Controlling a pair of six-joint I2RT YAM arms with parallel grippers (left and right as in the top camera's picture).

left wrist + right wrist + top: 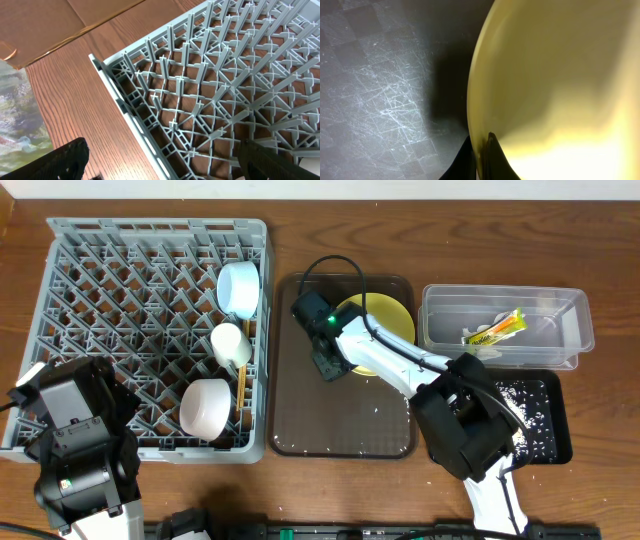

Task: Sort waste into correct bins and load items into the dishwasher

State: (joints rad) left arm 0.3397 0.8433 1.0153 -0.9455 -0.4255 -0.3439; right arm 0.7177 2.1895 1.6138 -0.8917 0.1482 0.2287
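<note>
My right gripper is shut on the left rim of the round yellow plate over the dark brown serving tray. In the right wrist view the plate's rim sits between the fingertips. The grey dish rack holds the light blue bowl, the small white cup, the white bowl and the chopsticks. My left gripper is open and empty over the rack's edge. The clear tub holds the green-and-yellow wrapper. The black tray holds rice grains.
The left arm's body covers the rack's front-left corner. The right arm crosses from the front right over the brown tray and part of the black tray. Cardboard lies beyond the rack in the left wrist view.
</note>
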